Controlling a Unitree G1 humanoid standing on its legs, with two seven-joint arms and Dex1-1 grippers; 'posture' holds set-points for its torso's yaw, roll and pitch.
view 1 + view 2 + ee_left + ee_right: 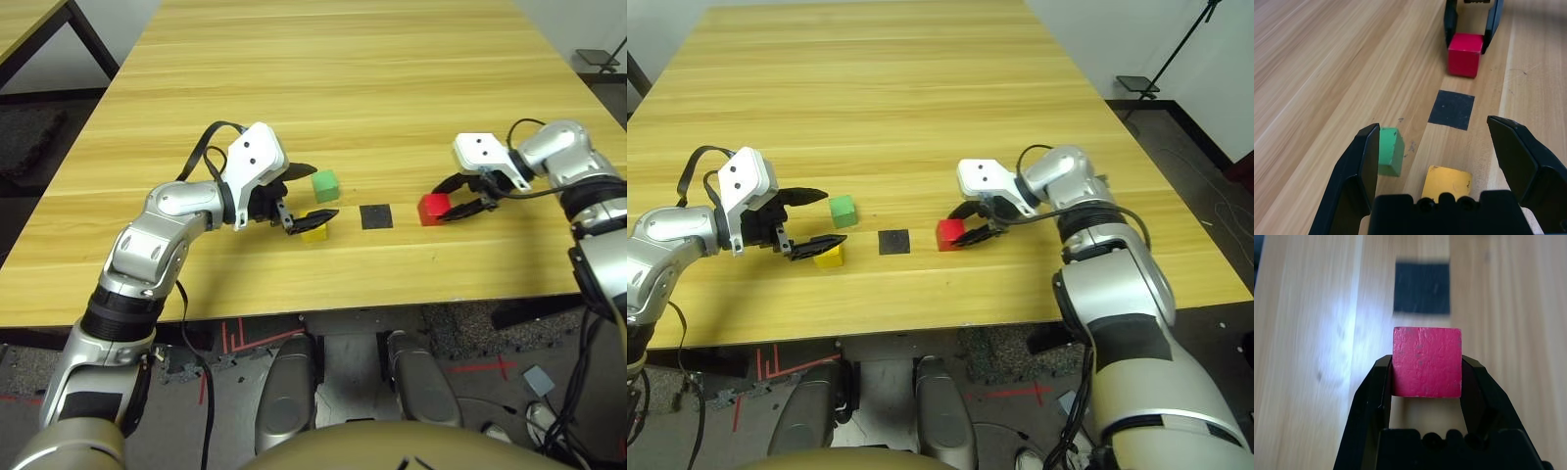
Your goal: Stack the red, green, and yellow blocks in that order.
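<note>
The red cube is pinched between the two black fingers of the right gripper, one finger against each of two opposite faces. It is at the tabletop just to the right of the flat black square patch; whether it touches the wood cannot be told. On the patch's left, the yellow cube sits on the table near the robot's edge, with the green cube farther from the robot and close by it. The left gripper has its fingers spread wide, holding nothing, beside these two cubes. Beneath everything lies the light wood-grain table. Beyond its right side, a black stand rises from the floor.
</note>
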